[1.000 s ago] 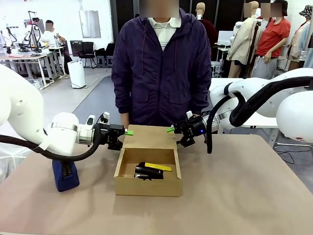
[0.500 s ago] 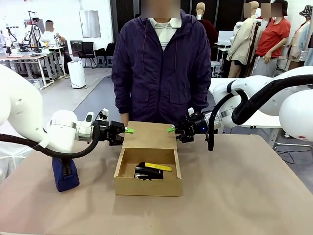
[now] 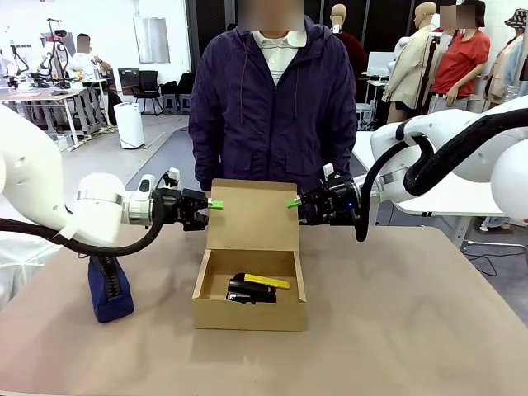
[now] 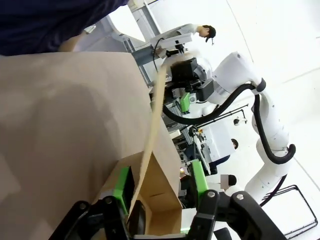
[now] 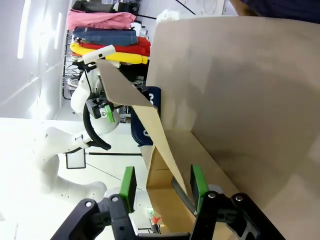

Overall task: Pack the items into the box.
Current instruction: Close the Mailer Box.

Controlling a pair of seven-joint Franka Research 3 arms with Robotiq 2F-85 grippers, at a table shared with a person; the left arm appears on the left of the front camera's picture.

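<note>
Left gripper (image 3: 208, 205) and right gripper (image 3: 295, 203) each partly open around raised lid's side edges. Below, between grippers: open brown box (image 3: 250, 313), black stapler (image 3: 251, 289) and yellow knife (image 3: 266, 281) inside.

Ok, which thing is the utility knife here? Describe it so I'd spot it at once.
Find the brown box mid-table, its lid raised. Inside lie two things: the knife is the slim yellow one, resting across the black stapler.
</note>
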